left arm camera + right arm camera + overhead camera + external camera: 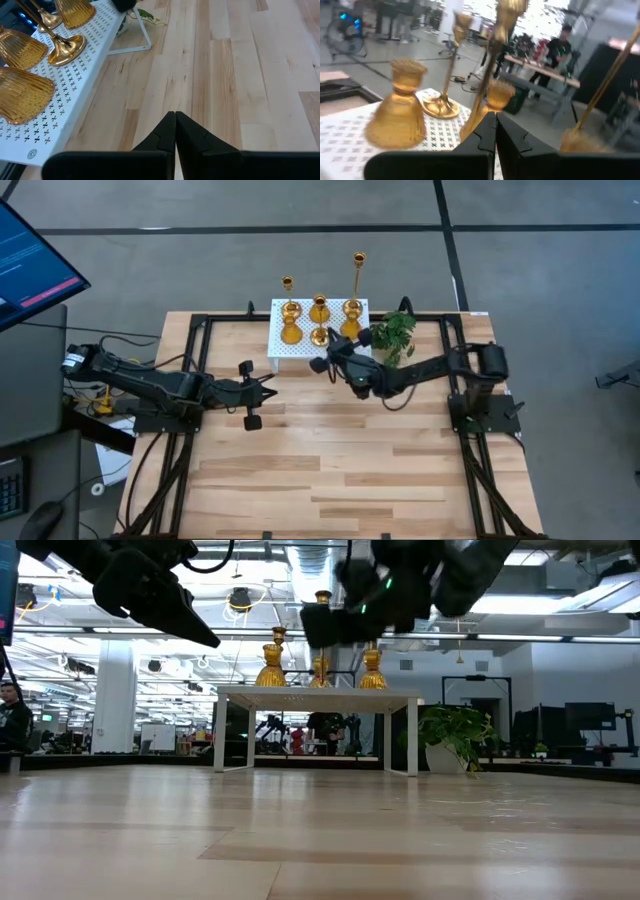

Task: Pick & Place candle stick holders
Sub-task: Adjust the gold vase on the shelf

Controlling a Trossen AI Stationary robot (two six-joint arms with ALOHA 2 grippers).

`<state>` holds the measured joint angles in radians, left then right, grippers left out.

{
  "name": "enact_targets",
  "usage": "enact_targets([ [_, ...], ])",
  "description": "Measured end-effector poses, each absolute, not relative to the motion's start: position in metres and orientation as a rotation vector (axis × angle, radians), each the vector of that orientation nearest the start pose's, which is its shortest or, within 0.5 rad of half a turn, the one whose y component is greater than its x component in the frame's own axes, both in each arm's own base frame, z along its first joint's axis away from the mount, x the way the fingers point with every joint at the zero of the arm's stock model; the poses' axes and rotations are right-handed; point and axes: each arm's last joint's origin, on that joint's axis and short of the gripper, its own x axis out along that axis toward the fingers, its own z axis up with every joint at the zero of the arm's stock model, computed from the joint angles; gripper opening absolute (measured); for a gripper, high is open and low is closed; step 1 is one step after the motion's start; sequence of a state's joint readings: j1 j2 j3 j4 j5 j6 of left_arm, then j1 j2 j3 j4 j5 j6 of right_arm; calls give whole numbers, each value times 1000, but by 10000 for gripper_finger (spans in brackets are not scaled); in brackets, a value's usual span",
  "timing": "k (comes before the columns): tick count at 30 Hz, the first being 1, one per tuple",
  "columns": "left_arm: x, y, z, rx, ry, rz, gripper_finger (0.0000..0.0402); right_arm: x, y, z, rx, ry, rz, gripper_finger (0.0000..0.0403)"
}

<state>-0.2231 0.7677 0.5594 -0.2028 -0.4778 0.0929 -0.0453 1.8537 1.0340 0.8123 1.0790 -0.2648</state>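
Several gold candle stick holders stand by their round bases on a white perforated stand [300, 350] at the table's far middle. Some are squat [290, 332] and three are tall and thin [357, 270]. My right gripper [320, 364] is shut at the stand's near edge, level with the holders. In the right wrist view its tips [495, 114] are just in front of a thin stem [492, 70], between a squat holder [397, 110] and a blurred one at the right. The base of that stem is hidden by the fingers. My left gripper [272, 387] is shut over bare table, left of the stand.
A potted green plant stands at the stand's right end, by my right arm. Black frame rails [195, 350] run along the table's left and right sides. Bare wood spans the near half of the table [330, 470]. People stand in the room beyond the table [560, 47].
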Motion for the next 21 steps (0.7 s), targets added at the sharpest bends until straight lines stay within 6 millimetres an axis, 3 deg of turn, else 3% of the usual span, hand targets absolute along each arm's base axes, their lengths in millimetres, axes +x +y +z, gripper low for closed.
enact_targets([
  [5,167,-24,258,233,399,233,8,366,-36,241,-317,249,-1034,0],
  [9,167,-24,258,233,399,233,8,341,-45,243,-217,265,-912,0],
  [14,167,-24,258,233,399,233,8,307,-46,236,-213,348,-864,0],
  [21,167,-24,258,233,399,233,8,269,-40,258,-175,366,-604,0],
])
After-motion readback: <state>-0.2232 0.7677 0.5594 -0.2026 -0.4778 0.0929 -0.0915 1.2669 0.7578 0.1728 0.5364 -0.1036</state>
